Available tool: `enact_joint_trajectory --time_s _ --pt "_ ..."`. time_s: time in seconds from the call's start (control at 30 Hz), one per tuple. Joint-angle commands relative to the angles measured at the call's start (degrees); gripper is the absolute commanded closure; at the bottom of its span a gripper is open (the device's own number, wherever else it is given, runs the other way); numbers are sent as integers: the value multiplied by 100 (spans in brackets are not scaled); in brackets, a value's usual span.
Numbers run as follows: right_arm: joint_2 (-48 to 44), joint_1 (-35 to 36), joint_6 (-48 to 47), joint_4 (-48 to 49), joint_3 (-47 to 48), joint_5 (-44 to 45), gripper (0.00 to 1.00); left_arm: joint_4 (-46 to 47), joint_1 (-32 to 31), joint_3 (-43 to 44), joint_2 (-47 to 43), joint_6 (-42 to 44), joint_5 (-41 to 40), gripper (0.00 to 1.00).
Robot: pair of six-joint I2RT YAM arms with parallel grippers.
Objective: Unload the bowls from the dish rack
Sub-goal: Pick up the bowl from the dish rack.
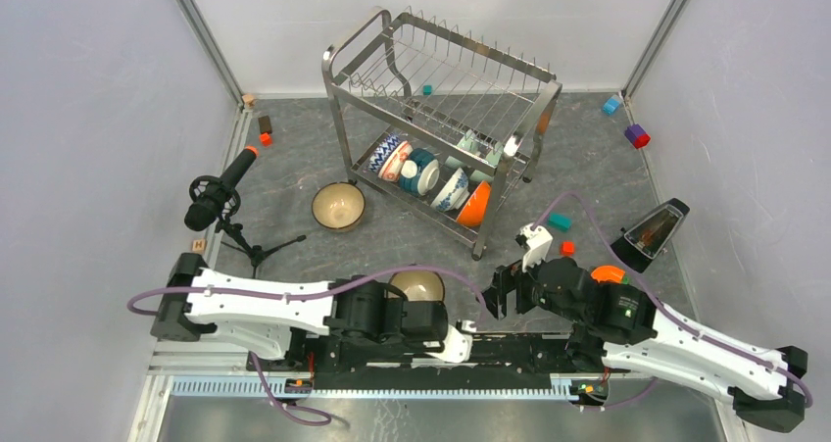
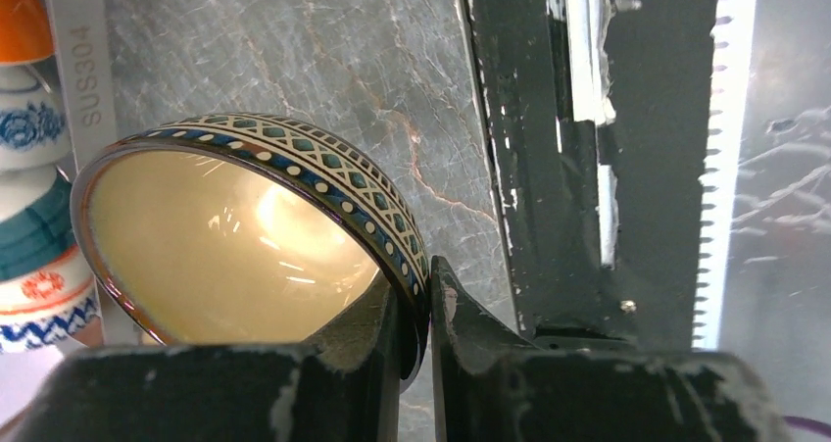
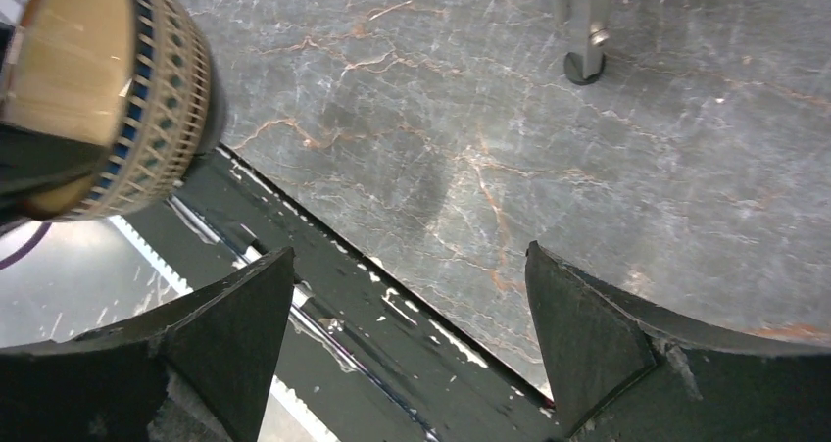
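Left jaws pinching patterned bowl (image 2: 225,236), partly hidden from above, right jaws wide, empty

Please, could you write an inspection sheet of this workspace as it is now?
Surface: grey marbled tabletop, no spill seen.
Job's things: dish rack upright, racked bowls in its lower tier; brown bowl on the tabletop; patterned bowl held.
Clutter: microphone, toy blocks, black wedge device.
Grippers: left claw shut on the patterned bowl's rim; right claw open, empty.
Cables: purple cables along both arms.
Surroundings: pale walls, metal frame posts.
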Motion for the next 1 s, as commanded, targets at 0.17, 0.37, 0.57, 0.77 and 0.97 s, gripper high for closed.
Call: enact_joint_trajectory --time_s 0.17,0.37,0.57,0.77,0.97 --pt "379 24 96 496 30 -280 12 725 -100 -574 410 1867 380 98" --pt "734 23 121 673 -13 -380 17 1453 -100 -821 785 2424 489 98" --pt "1066 43 180 1004 -68 -393 22 1540 -101 -347 1391 2795 623 98" --pt "1475 96 113 1005 7 -481 28 1482 -101 -45 1742 2947 803 98" --pt "1733 149 31 975 -74 -503 36 1491 -98 119 1788 2844 903 98"
